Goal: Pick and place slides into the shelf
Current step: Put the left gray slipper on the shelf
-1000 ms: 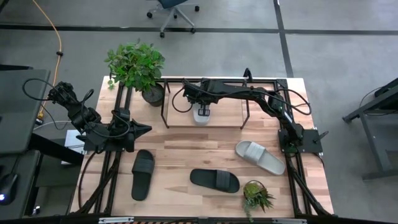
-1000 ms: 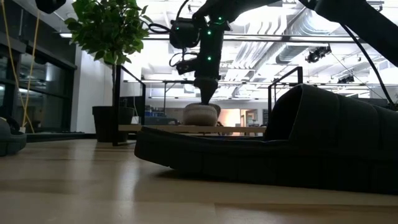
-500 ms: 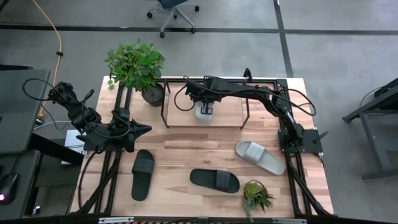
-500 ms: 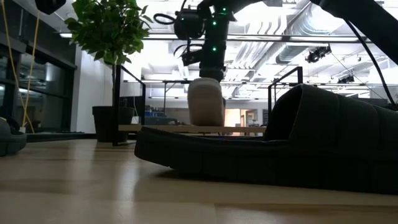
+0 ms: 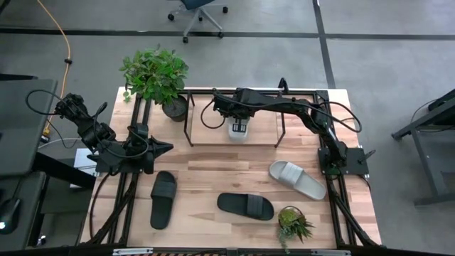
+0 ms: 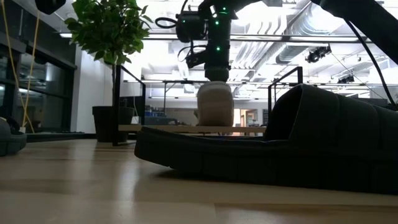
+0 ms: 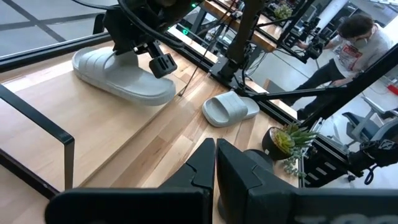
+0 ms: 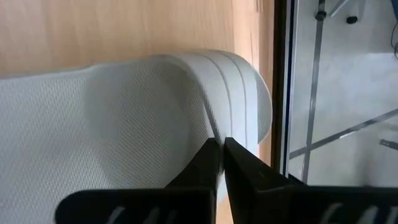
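A light grey slide (image 5: 239, 129) is over the wood board of the shelf (image 5: 206, 132) at the table's far middle. My right gripper (image 5: 235, 119) is shut on it from above. In the low view this slide (image 6: 215, 106) stands tall under the gripper (image 6: 216, 78). A second grey slide (image 5: 297, 180) lies sole down at the right. Two black slides (image 5: 163, 199) (image 5: 245, 206) lie on the tabletop near the front. My left gripper (image 5: 169, 148) waits shut at the table's left side, clear of everything. My right gripper pinches the grey slide's strap (image 8: 239, 99) between its two fingers, at the strap's edge beside the footbed (image 8: 112, 124). The fingers (image 7: 160, 62) come from above, slanting down. The slide's lower edge (image 6: 215, 126) reaches board level; whether it rests there I cannot tell.
A large potted plant (image 5: 155, 75) stands by the shelf's left end. A small one (image 5: 293, 224) sits at the front right. The shelf's thin black tubes (image 7: 37, 118) frame the board. A person (image 7: 354, 37) sits beyond the table.
My right gripper has risen a little and gone toward the table's right edge along the shelf, carrying the grey slide. The slide lay low on the board. It now stands taller under the fingers, tipped up and farther right.
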